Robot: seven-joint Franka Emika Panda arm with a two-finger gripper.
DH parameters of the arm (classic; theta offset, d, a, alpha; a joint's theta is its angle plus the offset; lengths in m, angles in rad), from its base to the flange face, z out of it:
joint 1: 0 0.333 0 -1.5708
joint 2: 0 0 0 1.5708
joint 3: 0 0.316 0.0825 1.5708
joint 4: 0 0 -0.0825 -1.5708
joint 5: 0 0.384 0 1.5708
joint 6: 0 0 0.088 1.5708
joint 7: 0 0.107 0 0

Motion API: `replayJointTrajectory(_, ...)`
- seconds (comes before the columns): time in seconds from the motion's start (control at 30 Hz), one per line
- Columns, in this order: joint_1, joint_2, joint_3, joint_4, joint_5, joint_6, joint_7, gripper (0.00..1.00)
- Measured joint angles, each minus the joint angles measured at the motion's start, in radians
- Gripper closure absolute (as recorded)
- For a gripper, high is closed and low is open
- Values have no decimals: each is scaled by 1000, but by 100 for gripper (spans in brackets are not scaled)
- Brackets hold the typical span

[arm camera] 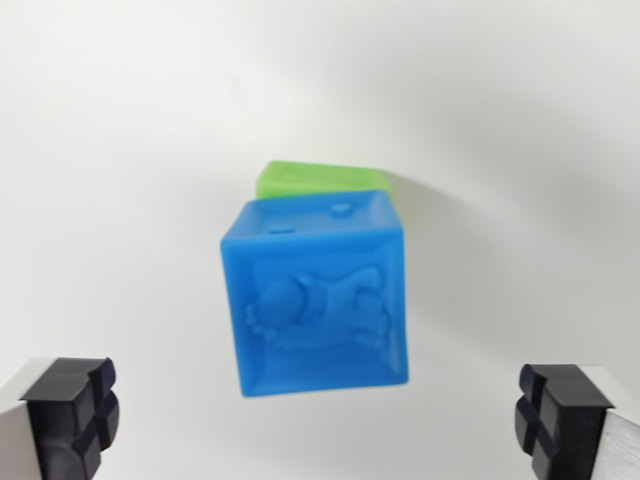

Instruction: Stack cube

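A blue cube [318, 295] with a raised animal figure on its near face fills the middle of the wrist view. It rests on top of a green cube [318, 180], of which only a strip shows behind and beneath it. My gripper [318, 420] is open, with its two black fingertips [72, 415] at the bottom corners of the view, far apart. Nothing sits between them, and the blue cube lies beyond them, touching neither.
The cubes rest on a plain white surface [120, 150] that fills the rest of the view. A soft shadow falls to the wrist view's right of the stack.
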Motion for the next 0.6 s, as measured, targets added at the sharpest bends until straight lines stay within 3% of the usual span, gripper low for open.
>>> replayJointTrajectory(0.6, 0, -141, 1, 39, 21, -178, -15, 0)
